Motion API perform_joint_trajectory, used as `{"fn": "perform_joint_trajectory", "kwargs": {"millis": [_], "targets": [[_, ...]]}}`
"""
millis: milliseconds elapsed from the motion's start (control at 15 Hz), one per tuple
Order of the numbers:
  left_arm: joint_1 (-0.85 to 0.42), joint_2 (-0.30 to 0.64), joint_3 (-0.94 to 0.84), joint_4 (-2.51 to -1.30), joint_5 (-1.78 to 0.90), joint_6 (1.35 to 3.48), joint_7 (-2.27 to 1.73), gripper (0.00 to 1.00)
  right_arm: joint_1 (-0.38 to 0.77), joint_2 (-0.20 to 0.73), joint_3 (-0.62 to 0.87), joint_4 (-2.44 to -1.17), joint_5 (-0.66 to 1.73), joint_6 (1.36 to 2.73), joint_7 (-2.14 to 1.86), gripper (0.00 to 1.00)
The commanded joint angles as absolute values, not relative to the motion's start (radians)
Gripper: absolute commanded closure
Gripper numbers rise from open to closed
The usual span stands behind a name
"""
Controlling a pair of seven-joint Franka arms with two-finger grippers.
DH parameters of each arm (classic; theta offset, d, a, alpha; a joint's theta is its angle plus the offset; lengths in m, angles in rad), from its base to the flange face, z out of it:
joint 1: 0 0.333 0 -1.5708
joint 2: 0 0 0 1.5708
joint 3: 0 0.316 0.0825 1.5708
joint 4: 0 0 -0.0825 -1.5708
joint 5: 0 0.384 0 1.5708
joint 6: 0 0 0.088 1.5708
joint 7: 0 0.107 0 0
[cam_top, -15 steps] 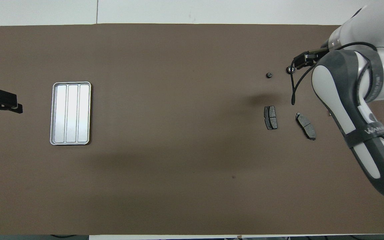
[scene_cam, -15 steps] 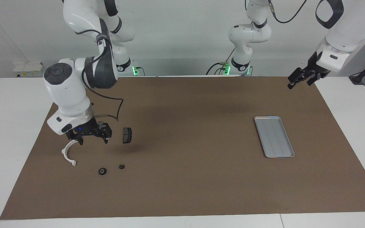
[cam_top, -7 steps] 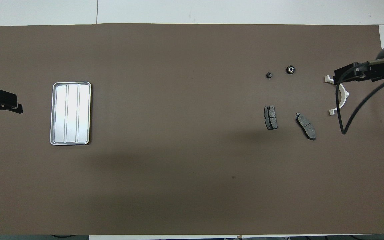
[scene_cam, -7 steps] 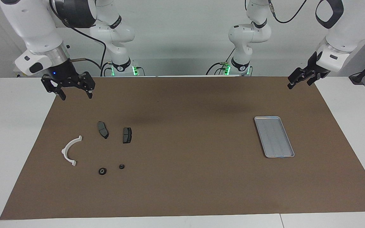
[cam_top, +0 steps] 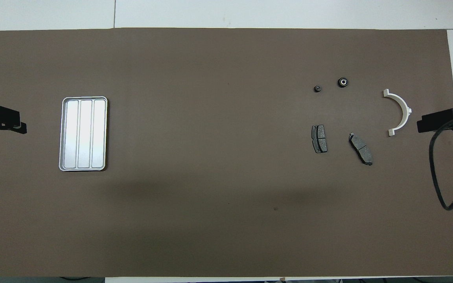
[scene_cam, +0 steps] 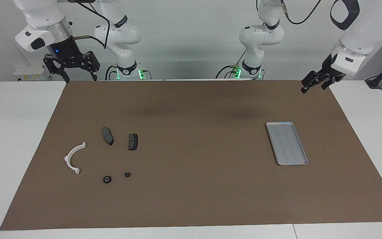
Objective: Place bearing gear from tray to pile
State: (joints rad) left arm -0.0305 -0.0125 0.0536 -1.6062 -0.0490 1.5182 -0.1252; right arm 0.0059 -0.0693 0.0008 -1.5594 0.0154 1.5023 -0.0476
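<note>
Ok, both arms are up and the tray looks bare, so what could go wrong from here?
1. The tray holds nothing, so another reach into it would probably grab air.
2. The two small round parts lie loose on the mat beside the white bracket and brake pads; a low pass by the right gripper could knock or roll them.
3. The left gripper waits over the mat's end edge; moving toward the tray risks clipping its rim.

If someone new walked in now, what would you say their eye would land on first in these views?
Probably the silver tray, lying bare toward the left arm's end of the brown mat. Next, the loose pile toward the right arm's end: a white bracket, two brake pads and two small round parts. Both arms wait raised, the right gripper and left gripper open and holding nothing.
</note>
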Motion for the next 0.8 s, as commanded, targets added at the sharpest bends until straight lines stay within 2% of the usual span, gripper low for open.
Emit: {"fn": "perform_joint_trajectory", "kwargs": {"millis": [0,736], "targets": [[-0.026,-0.017,0.049,-1.606,-0.034,1.503,-0.120,0.00,-0.023,-0.077,0.020,-1.591,0.031,1.499,-0.064,0.00],[-0.026,-0.017,0.049,-1.605,-0.034,1.503,-0.120,0.00,-0.012,-0.077,0.020,-1.594,0.018,1.496,-0.063,0.00]]}}
